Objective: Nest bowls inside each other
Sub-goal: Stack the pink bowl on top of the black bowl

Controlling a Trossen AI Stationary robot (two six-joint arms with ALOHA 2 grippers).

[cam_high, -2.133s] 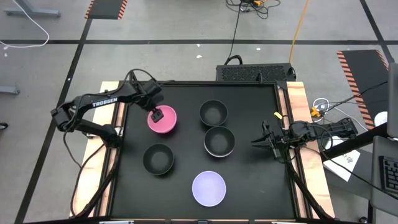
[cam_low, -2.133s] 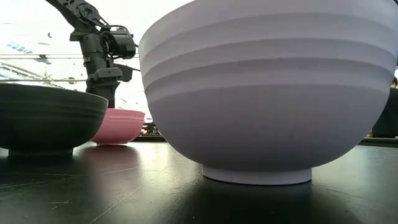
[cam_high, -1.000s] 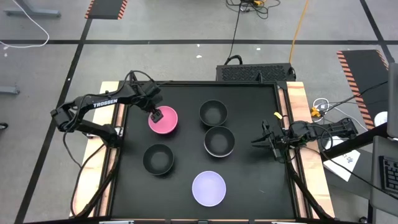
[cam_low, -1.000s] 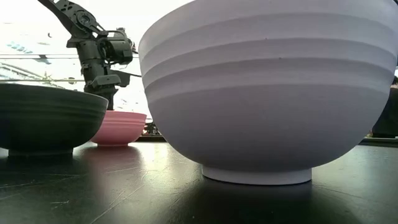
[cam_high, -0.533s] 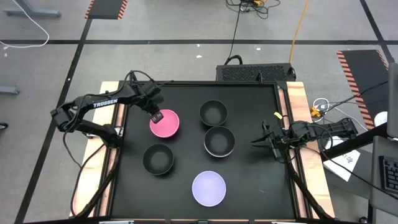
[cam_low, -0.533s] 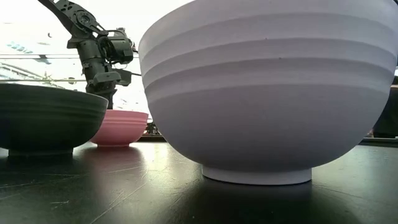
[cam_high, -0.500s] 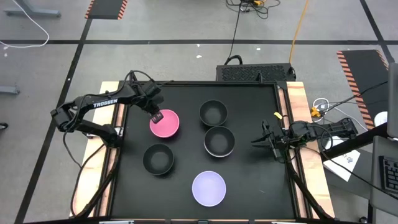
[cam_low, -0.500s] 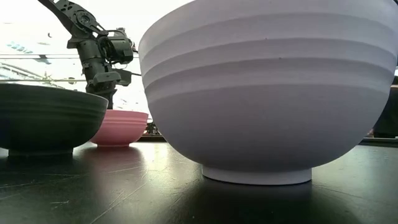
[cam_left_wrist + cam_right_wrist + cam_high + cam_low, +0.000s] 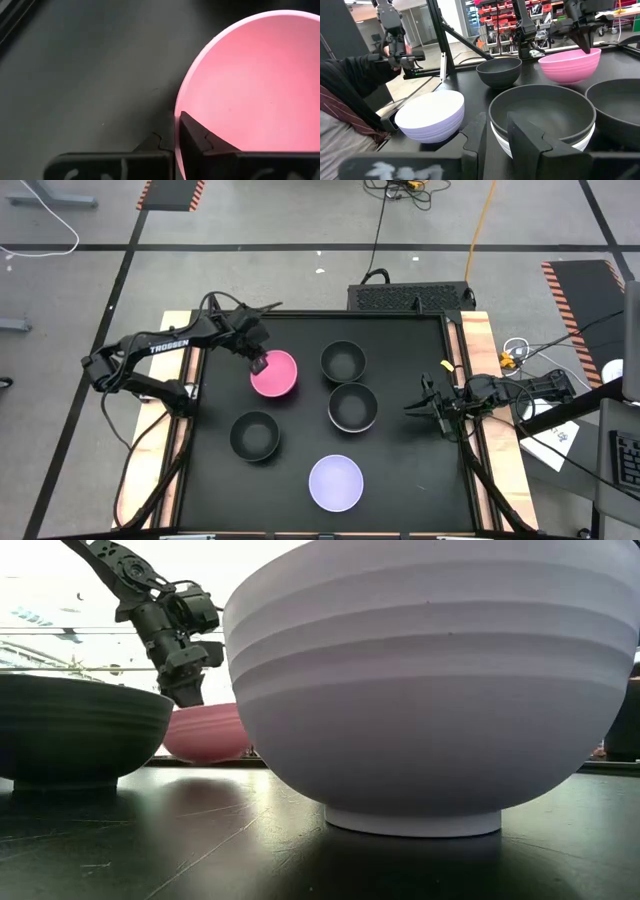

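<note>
The pink bowl [image 9: 276,375] is at the table's far left, with my left gripper [image 9: 259,363] shut on its left rim. One black bowl [image 9: 343,361] stands at the far middle, another [image 9: 254,435] at the near left. A third black bowl [image 9: 353,407] sits nested in a white bowl [image 9: 509,145]. The pale lavender bowl [image 9: 336,483] stands on its foot near the front edge. My right gripper [image 9: 422,406] waits at the table's right edge, level and open, with nothing between its fingers. My left gripper pinches the pink bowl's rim [image 9: 176,116] on the bowl's left side, one finger [image 9: 192,134] inside the bowl and one [image 9: 154,145] outside. The fingers slant down from above and from the table's left. The bowl is tilted, the held side higher [image 9: 205,732], and looks raised a little off the table.
The black tabletop [image 9: 400,480] lies bare between the bowls and along its near right. Wooden rails [image 9: 480,350] run along both sides. A person in dark clothes [image 9: 350,85] and racks stand beyond the table in the right wrist view.
My left gripper has shut on the pink bowl's left rim and tipped its wrist up. The bowl has shifted a little toward the table's right and tilted, its held side rising off the table. The right arm has kept still.
</note>
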